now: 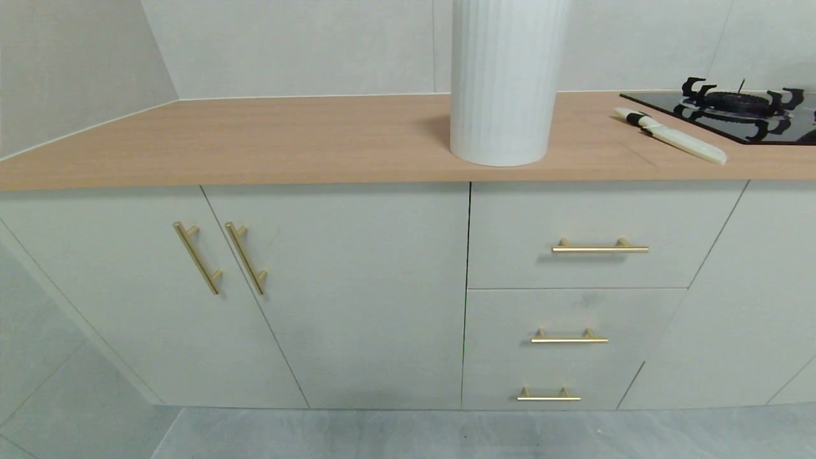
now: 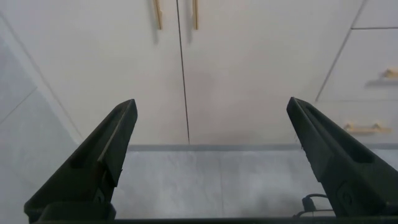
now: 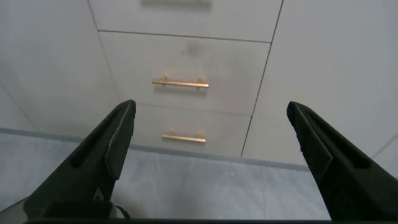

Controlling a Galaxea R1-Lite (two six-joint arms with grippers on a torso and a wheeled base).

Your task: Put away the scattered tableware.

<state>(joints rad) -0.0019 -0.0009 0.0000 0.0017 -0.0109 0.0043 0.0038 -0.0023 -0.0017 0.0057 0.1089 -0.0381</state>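
Left claw [image 2: 210, 102] hangs low over the floor [image 2: 205, 180], jaws spread wide and holding nothing, facing the double cabinet doors [image 2: 249, 68]. Right claw [image 3: 210, 104] is likewise wide and bare before the lower drawers [image 3: 186, 59]. Up on the counter [image 1: 287, 137] a tall white ribbed canister [image 1: 503, 83] stands near the front edge; at its three o'clock lies a white knife [image 1: 672, 136], just beside the black hob [image 1: 733, 115]
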